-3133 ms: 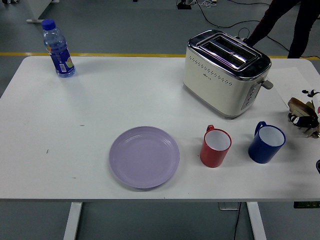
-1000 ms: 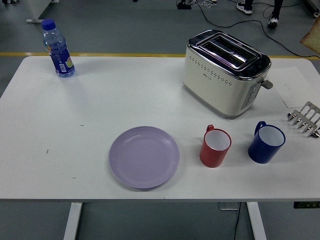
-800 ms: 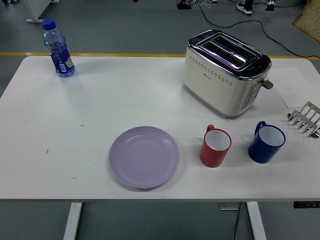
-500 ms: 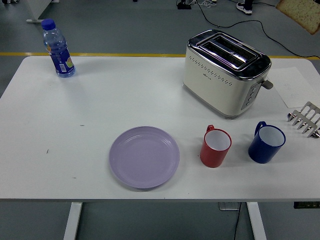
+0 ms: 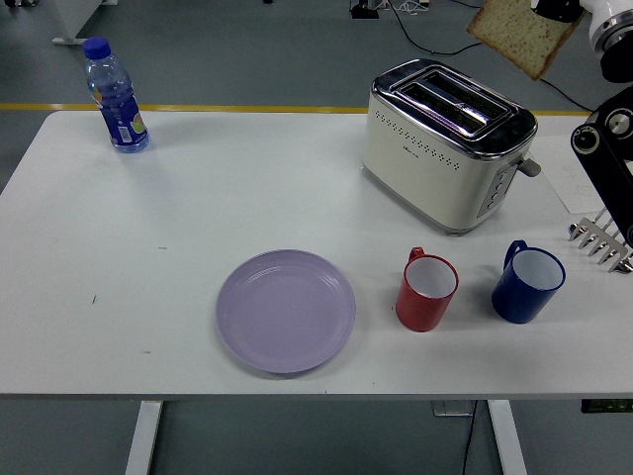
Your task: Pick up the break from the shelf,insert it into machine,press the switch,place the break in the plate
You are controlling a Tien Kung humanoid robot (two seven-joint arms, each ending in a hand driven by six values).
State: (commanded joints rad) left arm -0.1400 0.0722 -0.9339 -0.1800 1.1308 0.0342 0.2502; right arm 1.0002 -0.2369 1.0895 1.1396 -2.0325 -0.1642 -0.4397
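- Brown-crusted and pale in the middle, the slice of bread [image 5: 522, 33] now hangs in the air above and to the right of the toaster [image 5: 447, 143]. Half a second ago it sat further right, at the top corner, so you are watching it travel left towards the slots.
- The right hand [image 5: 560, 10] carries it, pinching the slice at its upper right edge. Only a sliver of the hand shows at the top border, so you can't make out how the fingers are arranged. The right arm has also come into sight to the right of the toaster, where there was none a moment ago.
- For the task, you can take the pick-up from the rack [image 5: 603, 240] as done. The rack stands empty, right of the toaster. Insertion comes next, in my judgement.
- The slice is tilted, one corner pointing down and right. Its broad face turns towards the camera, and its long side slopes from upper left to lower right.
- The toaster slots run from upper left to lower right as well. You will probably need to get the slice edge-on and upright before lowering it.
- The plate [image 5: 285, 310] waits in front of and to the left of the toaster, nothing on it.
- The left hand is out of sight.
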